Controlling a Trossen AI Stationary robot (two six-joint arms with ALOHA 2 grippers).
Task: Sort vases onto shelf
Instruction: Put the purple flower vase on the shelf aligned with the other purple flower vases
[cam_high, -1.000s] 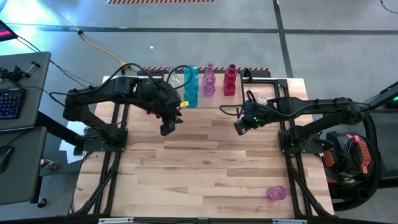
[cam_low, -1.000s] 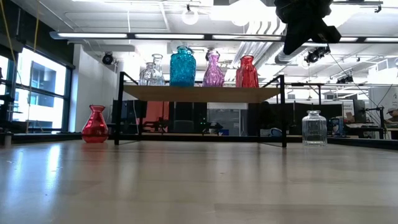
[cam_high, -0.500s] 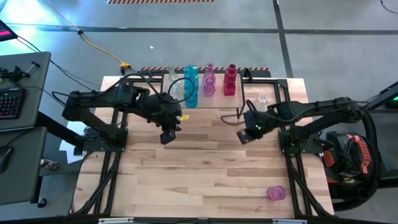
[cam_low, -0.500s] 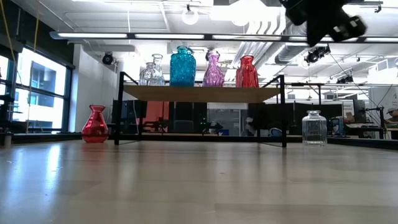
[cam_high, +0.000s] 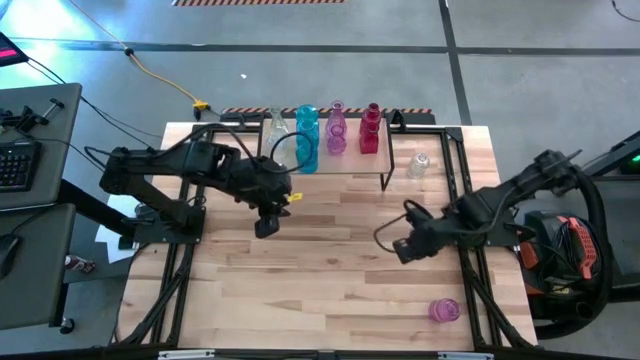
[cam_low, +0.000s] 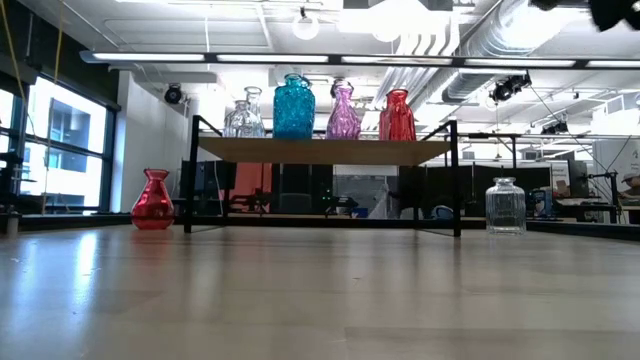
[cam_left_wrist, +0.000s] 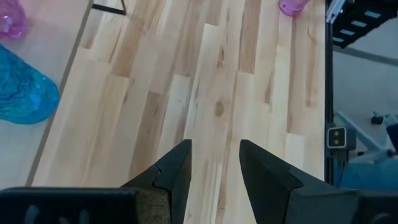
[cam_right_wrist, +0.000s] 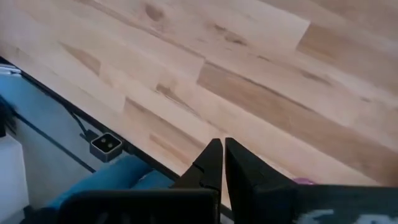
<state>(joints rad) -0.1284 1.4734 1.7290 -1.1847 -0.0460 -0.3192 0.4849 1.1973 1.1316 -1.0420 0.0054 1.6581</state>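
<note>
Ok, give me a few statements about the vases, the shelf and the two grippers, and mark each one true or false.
1. Four vases stand on the shelf. True: clear, teal, purple and red.
2. The left gripper holds a vase. False: its fingers are apart with nothing between them.
3. A pink vase sits near the table's front right. True.
4. The right gripper is wide open. False: it is shut and empty.
5. The clear jar is on the shelf. False: it stands on the table beside it.
</note>
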